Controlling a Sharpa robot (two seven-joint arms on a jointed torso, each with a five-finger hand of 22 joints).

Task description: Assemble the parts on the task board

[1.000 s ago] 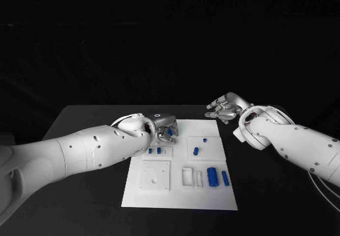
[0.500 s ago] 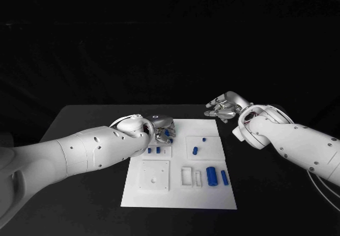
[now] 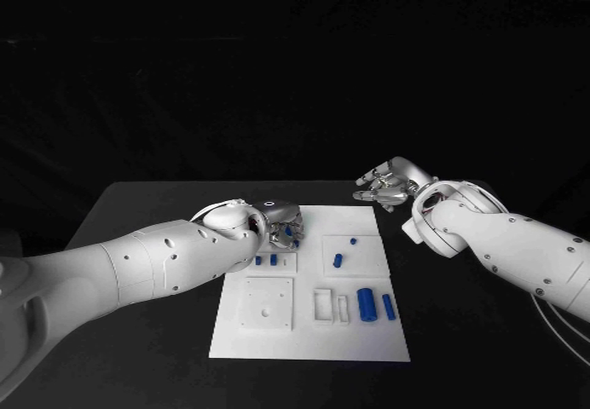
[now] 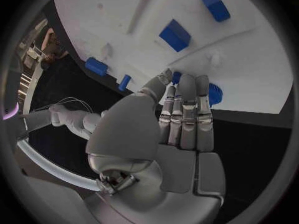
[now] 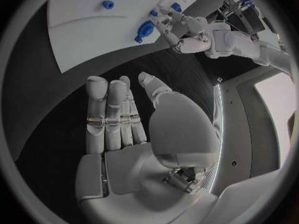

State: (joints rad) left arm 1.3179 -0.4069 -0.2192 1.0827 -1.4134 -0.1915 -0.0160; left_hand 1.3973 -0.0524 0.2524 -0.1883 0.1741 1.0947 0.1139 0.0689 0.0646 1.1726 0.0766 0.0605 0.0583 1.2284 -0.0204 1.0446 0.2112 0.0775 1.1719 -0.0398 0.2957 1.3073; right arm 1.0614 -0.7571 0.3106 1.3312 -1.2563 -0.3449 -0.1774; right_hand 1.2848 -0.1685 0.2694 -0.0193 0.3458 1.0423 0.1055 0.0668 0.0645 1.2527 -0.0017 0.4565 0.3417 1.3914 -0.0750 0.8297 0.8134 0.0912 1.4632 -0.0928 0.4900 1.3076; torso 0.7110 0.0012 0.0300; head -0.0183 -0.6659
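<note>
The task board (image 3: 314, 290) lies mid-table, blue parts scattered over it. The left hand (image 3: 280, 223) hangs over the board's far-left corner, its fingers (image 4: 187, 109) bent and pressed together, tips reaching a round blue toothed part (image 4: 214, 93) at the board's edge; whether they actually grip it cannot be told. The right hand (image 3: 389, 187) hovers off the board's far-right corner, fingers (image 5: 109, 114) extended, empty. Since a second ago, the left hand has sunk slightly towards the board; the right has barely shifted.

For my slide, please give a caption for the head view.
Left robot hand over the white task board with blue parts; right robot hand beside it.
</note>
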